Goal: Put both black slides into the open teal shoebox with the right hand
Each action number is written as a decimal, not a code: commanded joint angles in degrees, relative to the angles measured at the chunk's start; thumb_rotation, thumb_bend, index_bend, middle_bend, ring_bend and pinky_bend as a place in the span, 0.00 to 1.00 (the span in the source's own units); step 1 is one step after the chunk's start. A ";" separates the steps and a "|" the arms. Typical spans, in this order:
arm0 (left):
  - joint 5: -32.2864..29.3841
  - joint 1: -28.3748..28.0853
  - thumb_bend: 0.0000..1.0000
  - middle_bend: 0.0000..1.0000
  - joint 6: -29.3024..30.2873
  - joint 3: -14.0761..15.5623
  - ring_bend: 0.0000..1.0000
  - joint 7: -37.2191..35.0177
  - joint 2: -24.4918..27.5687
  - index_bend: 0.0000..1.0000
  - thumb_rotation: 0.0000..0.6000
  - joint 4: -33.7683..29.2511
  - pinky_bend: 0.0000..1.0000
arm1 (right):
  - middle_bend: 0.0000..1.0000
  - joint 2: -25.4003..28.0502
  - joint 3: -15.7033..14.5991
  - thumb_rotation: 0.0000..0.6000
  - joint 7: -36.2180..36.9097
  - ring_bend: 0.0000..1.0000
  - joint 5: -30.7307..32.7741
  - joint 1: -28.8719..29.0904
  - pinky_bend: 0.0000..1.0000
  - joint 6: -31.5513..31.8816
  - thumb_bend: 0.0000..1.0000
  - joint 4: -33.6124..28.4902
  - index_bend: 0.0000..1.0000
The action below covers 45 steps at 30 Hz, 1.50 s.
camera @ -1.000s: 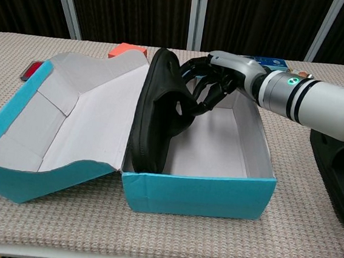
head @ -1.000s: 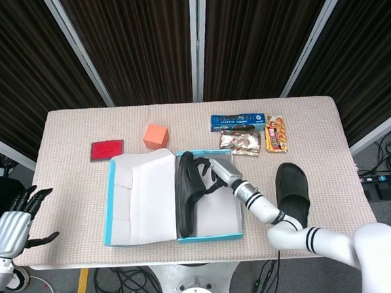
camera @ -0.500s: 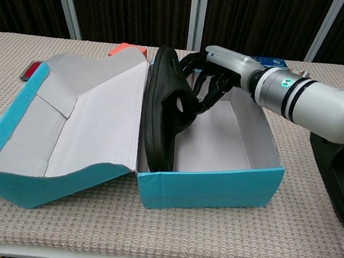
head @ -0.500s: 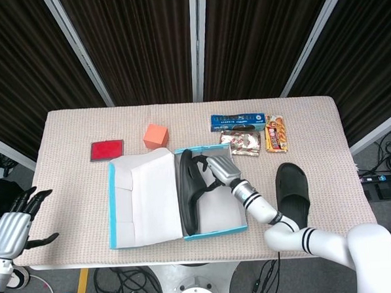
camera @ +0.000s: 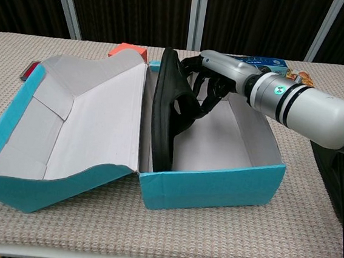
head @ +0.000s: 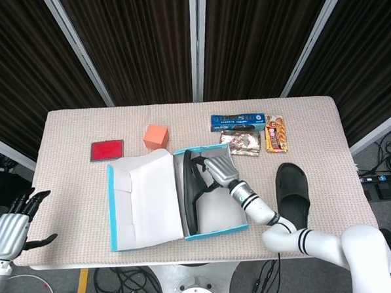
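black slide (camera: 165, 107) upright inside teal shoebox (camera: 215, 188)

Red flat case (head: 107, 150), orange cube (head: 155, 136), blue biscuit pack (head: 238, 122), silver wrapper (head: 240, 143), snack bar (head: 276, 133), beige table (head: 66, 186).

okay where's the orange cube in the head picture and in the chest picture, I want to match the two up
Head view: the orange cube sits on the table behind the teal shoebox, right of the red case.
Chest view: only the orange cube's top shows, peeking over the raised lid's far edge, left of the slide standing on edge.
Shared landmark: that slide, against the box's lid-side wall.
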 commanded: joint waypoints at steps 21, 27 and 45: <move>0.20 0.09 0.00 0.15 0.27 0.08 0.01 0.14 -0.34 0.11 1.00 0.93 0.08 | 0.48 -0.69 0.45 1.00 -3.16 0.42 1.42 -0.70 0.59 0.01 0.11 -0.02 0.58; 0.18 0.01 0.00 0.15 0.16 0.07 0.01 0.15 -0.29 0.11 1.00 0.68 0.08 | 0.29 4.49 1.63 1.00 1.39 0.16 5.21 0.38 0.32 -9.13 0.00 -6.04 0.24; 0.20 -0.44 0.00 0.15 -0.24 -0.09 0.01 0.18 0.16 0.11 1.00 -0.40 0.08 | 0.08 13.01 2.66 1.00 4.73 0.00 7.33 -0.28 0.25 -12.15 0.00 -15.36 0.00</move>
